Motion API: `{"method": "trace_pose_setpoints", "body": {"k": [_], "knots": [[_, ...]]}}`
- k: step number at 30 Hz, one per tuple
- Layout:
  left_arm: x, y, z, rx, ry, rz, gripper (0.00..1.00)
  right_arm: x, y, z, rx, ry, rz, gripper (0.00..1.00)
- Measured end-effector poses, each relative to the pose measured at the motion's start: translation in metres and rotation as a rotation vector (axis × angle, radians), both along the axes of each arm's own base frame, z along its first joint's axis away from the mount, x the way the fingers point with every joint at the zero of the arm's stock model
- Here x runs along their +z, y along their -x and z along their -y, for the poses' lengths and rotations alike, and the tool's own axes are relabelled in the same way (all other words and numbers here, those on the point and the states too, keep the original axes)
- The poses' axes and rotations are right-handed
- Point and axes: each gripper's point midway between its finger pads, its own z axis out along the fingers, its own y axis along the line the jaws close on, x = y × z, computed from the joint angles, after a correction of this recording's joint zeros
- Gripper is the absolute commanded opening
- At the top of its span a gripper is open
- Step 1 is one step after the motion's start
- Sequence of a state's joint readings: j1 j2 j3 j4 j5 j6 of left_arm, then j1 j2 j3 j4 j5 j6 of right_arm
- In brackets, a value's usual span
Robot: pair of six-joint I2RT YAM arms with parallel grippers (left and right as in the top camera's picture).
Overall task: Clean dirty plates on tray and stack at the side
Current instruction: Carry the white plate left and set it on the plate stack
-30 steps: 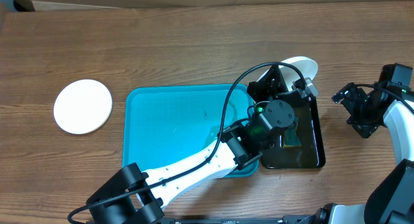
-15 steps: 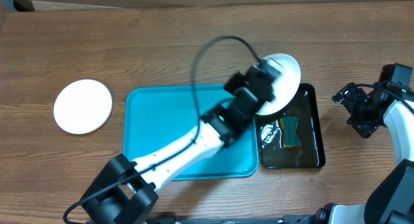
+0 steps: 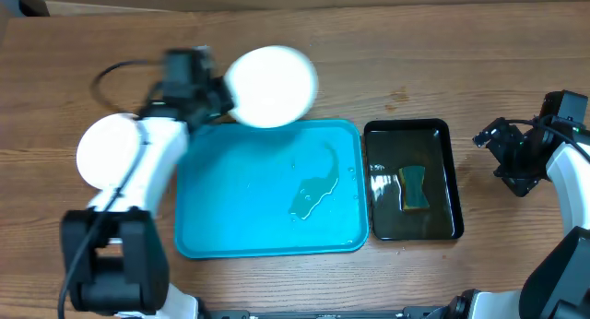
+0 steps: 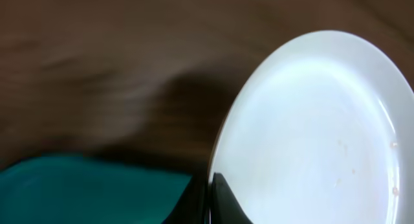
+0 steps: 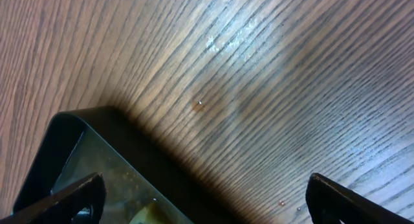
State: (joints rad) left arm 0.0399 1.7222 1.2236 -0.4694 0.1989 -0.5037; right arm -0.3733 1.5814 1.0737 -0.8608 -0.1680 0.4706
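The wooden table (image 3: 387, 61) is taken up mostly by a turquoise tray (image 3: 230, 208), on which no plate is left; only a thin puddle (image 3: 313, 192) is seen on its right half. Just beside its right rim a black tray (image 3: 407, 125) is set, with murky water and a sponge (image 3: 414, 188) in it. A white plate (image 3: 272, 86) is carried in the air above the tray's far edge, pinched at its rim by the left gripper (image 3: 221, 91), whose fingers are pressed together on it. A second plate (image 3: 103, 146) is lying on the table to the left of the tray, partly hidden under the left arm (image 3: 152, 171) — whether more lie beneath it cannot be told. The right gripper (image 3: 502, 146) is held spread wide and empty beyond the black tray. The step in hand is judged to be stacking: the carried plate should be brought level, centred over the second plate and lowered until the two touch, and only then should the pinch be released — a drop from height or an off-centre landing could leave the plate sliding off.
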Motion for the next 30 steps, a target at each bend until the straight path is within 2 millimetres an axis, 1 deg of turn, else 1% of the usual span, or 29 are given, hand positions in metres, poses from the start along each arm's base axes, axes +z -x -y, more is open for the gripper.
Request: {"method": "trace_pose_setpoints", "body": {"k": [1, 2, 3, 5, 8, 11, 13, 15, 17, 24, 30], "knots": [[-0.005, 0.008, -0.029, 0.069, 0.011, -0.042, 0.04, 0.000, 0.000, 0.000, 0.000, 0.000, 0.001, 1.00], [-0.008, 0.014, -0.044, 0.108, 0.017, -0.067, 0.04, 0.000, 0.000, 0.000, -0.001, 0.000, 0.001, 1.00], [-0.012, 0.024, -0.074, 0.181, 0.030, -0.099, 0.04, 0.000, 0.000, 0.000, 0.000, 0.000, 0.000, 1.00], [-0.016, 0.043, -0.125, 0.313, 0.048, -0.134, 0.04, 0.000, 0.000, 0.000, 0.000, 0.000, 0.000, 1.00], [-0.020, 0.072, -0.184, 0.471, 0.075, -0.160, 0.04, 0.000, 0.000, 0.000, 0.000, 0.000, 0.001, 1.00], [-0.021, 0.100, -0.229, 0.604, 0.094, -0.171, 0.04, 0.000, 0.000, 0.000, 0.000, 0.000, 0.000, 1.00], [-0.022, 0.116, -0.251, 0.669, 0.102, -0.174, 0.04, 0.000, 0.000, 0.000, 0.000, 0.000, 0.000, 1.00], [-0.022, 0.127, -0.262, 0.710, 0.109, -0.180, 0.04, 0.000, 0.000, 0.000, 0.000, 0.000, 0.000, 1.00], [-0.023, 0.132, -0.266, 0.722, 0.110, -0.186, 0.04, 0.000, 0.000, 0.000, 0.000, 0.000, 0.000, 1.00], [-0.026, 0.131, -0.257, 0.691, 0.096, -0.212, 0.04, 0.000, 0.000, 0.000, 0.000, 0.000, 0.000, 1.00], [-0.028, 0.137, -0.260, 0.705, 0.041, -0.246, 0.04, 0.000, 0.000, 0.000, 0.000, 0.000, 0.001, 1.00]]}}
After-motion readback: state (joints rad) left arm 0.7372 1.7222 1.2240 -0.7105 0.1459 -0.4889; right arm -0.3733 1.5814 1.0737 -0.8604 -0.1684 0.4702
